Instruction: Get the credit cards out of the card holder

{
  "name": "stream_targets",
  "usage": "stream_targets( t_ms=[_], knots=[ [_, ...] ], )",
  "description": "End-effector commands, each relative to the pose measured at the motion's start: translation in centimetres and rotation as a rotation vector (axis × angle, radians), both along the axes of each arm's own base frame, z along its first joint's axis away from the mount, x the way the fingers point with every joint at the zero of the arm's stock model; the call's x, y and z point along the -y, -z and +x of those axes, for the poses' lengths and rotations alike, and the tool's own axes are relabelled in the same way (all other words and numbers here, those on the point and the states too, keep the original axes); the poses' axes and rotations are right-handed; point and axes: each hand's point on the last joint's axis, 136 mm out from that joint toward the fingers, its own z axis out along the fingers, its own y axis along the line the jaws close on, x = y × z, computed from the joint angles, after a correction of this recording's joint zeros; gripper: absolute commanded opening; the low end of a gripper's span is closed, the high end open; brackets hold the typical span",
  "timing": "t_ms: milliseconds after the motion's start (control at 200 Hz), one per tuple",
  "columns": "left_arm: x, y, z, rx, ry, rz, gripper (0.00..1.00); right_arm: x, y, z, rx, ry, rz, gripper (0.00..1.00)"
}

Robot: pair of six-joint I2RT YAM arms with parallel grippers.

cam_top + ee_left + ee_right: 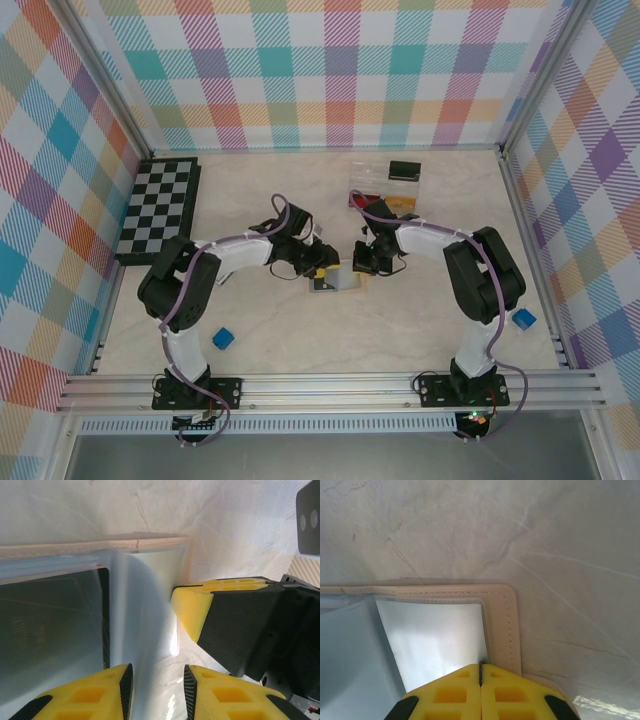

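The card holder (346, 281) lies open at mid-table between both arms. In the left wrist view its light blue lining (145, 595) fills the left side, and a dark credit card (50, 625) sits behind a clear pocket. My left gripper (157, 672) (321, 275) is open, its jaws astride the lining's right edge with bare table showing between them. My right gripper (480, 666) (362, 262) is shut, its tips resting where the lining meets the holder's tan stitched border (502, 625). One of its yellow fingers (192, 610) touches the panel's corner.
A clear plastic box (388, 184) with red and dark items stands at the back. A chessboard (158, 207) lies far left. One blue cube (222, 339) sits near the left arm's base, another (524, 320) near the right arm's.
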Motion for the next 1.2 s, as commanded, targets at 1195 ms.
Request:
stream_targets(
  t_ms=[1195],
  knots=[
    [-3.3, -5.1, 2.9, 0.112, -0.064, -0.016, 0.45, -1.2, -9.9, -1.8, 0.257, -0.101, 0.184, 0.25]
  ],
)
